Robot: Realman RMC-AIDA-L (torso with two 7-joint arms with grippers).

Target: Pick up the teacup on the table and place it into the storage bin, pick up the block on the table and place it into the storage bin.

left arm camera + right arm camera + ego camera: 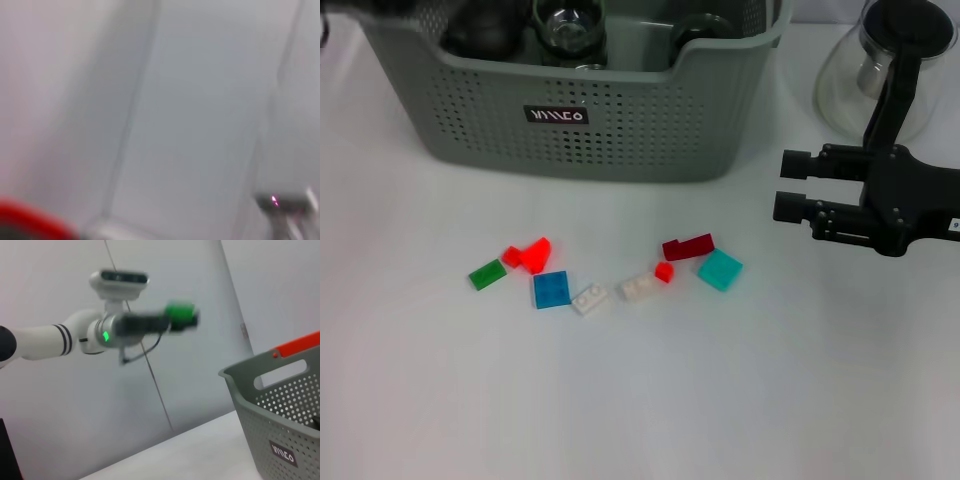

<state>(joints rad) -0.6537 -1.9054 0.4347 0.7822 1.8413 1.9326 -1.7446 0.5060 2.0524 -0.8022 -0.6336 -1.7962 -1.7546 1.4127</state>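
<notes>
Right gripper (782, 186) at mid-right of frame, fingers apart and empty, aimed toward frame left. Blocks (609, 275) scattered centre, lower left of it, nearest this arm. Bin (620, 130) at top. Left gripper unseen.

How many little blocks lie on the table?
8, in a loose row before the storage bin: green, red clump, blue, two white, small red, dark red, teal. Counting the touching reds separately gives nine.
</notes>
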